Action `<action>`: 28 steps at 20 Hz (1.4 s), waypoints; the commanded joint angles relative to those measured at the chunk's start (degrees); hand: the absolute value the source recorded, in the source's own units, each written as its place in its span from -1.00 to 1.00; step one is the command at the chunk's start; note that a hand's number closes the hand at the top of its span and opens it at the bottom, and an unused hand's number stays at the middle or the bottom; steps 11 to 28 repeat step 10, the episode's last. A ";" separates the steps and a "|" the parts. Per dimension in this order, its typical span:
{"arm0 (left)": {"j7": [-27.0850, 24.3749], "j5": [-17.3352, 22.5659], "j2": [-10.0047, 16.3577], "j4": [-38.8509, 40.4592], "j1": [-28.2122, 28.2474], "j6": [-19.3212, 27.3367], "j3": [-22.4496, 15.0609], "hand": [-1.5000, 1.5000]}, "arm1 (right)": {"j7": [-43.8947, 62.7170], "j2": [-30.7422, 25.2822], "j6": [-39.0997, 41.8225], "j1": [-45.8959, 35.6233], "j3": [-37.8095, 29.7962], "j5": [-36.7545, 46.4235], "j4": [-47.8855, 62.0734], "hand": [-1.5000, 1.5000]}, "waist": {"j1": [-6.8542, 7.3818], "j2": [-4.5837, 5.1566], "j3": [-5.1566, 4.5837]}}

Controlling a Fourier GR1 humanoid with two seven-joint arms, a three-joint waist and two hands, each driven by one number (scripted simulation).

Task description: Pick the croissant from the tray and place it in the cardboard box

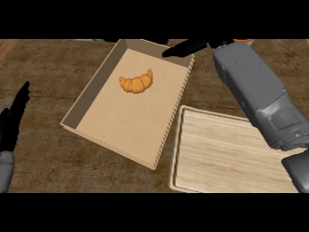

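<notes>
Head view: croissant (137,83) lies inside the cardboard box (127,131), on its floor toward the far end, apart from both side walls as far as I can see. Tray (224,156), wooden, sits just beside the box at the near right, with nothing on the part that shows; the right forearm crosses over it. Right hand (185,47) hangs over the box's far right corner, apart from the croissant, fingers stretched out and close together, holding nothing. Left hand (8,122) rests at the left over the worktop (50,68), fingers straight, pointing up, nothing in it. Judgement: pick and place look done, croissant off the tray and in the box; at most the right arm needs pulling clear. Count: one croissant, one box, one tray, two hands.
</notes>
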 commanded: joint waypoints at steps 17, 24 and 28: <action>-1.03 -0.36 0.27 2.32 -2.21 0.12 0.99 0.00 | -7.46 -15.14 15.34 2.75 1.12 4.27 6.03 -1.00 | 0.12 0.72 0.04; -1.03 -0.36 0.27 2.32 -2.21 0.12 0.99 0.00 | -7.46 -15.14 15.34 2.75 1.12 4.27 6.03 -1.00 | 0.12 0.72 0.04; -1.03 -0.36 0.27 2.32 -2.21 0.12 0.99 0.00 | -7.46 -15.14 15.34 2.75 1.12 4.27 6.03 -1.00 | 0.12 0.72 0.04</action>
